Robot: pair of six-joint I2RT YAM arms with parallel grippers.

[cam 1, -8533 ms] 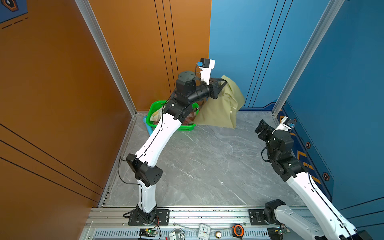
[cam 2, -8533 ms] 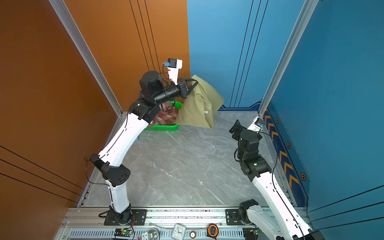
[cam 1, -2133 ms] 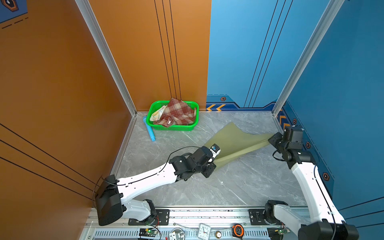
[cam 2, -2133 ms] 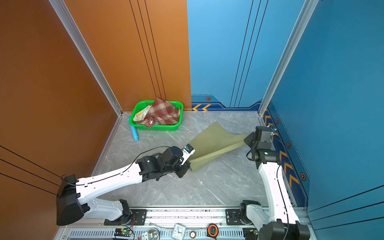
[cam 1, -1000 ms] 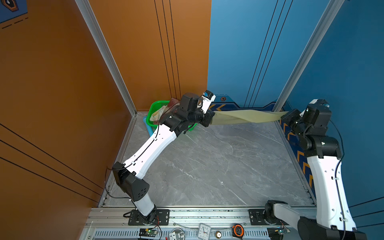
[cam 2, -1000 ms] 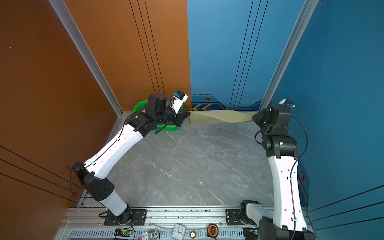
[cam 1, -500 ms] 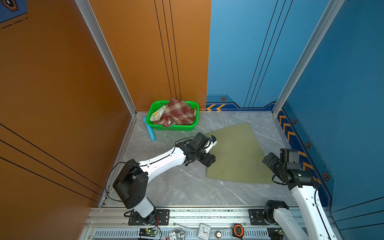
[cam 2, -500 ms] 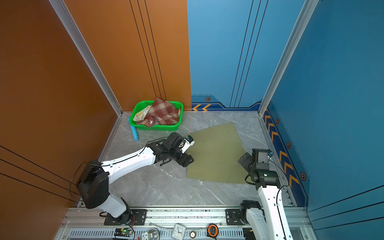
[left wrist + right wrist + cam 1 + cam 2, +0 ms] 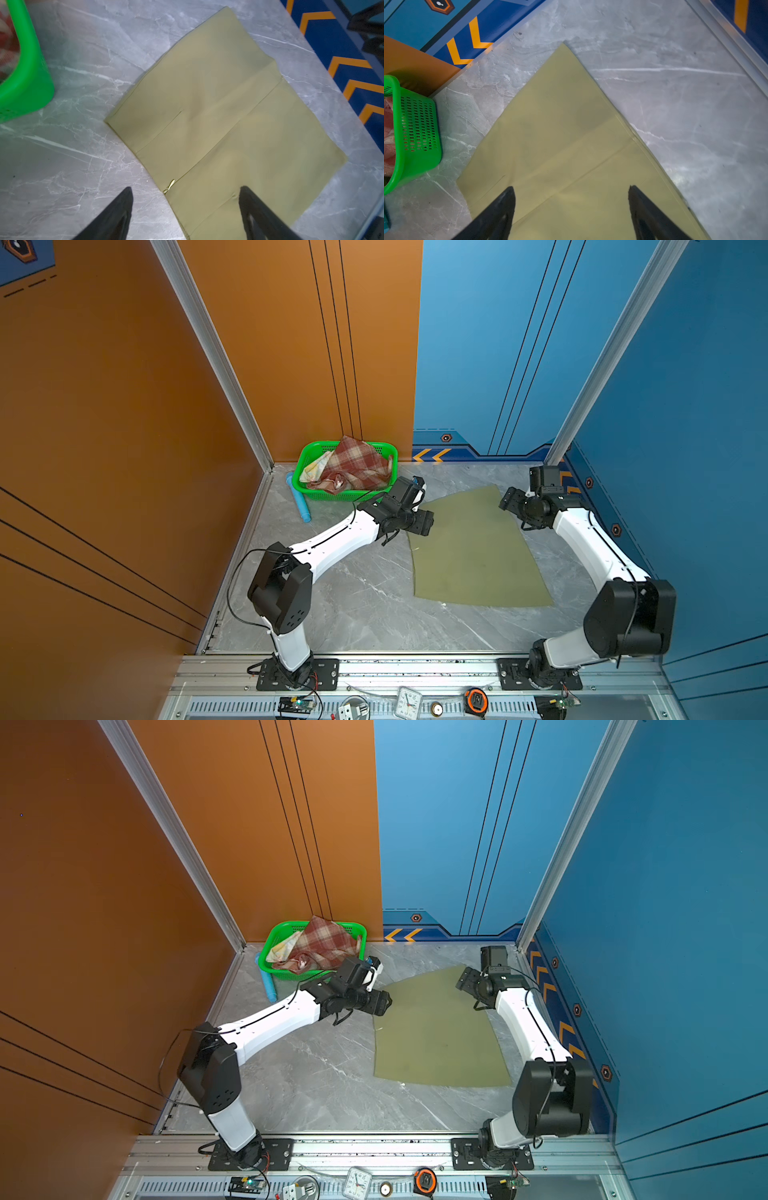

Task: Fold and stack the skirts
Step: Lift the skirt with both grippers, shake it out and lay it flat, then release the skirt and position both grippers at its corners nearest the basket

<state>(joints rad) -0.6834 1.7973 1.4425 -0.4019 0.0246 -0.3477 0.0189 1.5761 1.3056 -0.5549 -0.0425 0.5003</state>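
The olive-green skirt (image 9: pixel 473 547) (image 9: pixel 436 1031) lies spread flat on the grey marble floor in both top views. My left gripper (image 9: pixel 424 522) (image 9: pixel 384 1004) hovers open at its far left edge. In the left wrist view this gripper (image 9: pixel 185 189) straddles the skirt's (image 9: pixel 218 124) edge beside a zip pull (image 9: pixel 170 185). My right gripper (image 9: pixel 509 502) (image 9: pixel 463 977) stands open at the far right corner, over the cloth (image 9: pixel 560 135) in the right wrist view (image 9: pixel 571 188). The plaid skirt (image 9: pixel 353 468) and a pale skirt (image 9: pixel 313 464) lie bunched in the basket.
A green mesh basket (image 9: pixel 332 494) (image 9: pixel 291 974) stands in the far left corner by the orange wall. A blue cylinder (image 9: pixel 300 504) lies on the floor beside it. Blue walls with orange chevrons close the back and right. A metal rail with small tools runs along the front.
A second ago both grippers held the olive skirt stretched in the air at the back. It now lies flat and both grippers have let go; the right gripper has moved toward the far corner.
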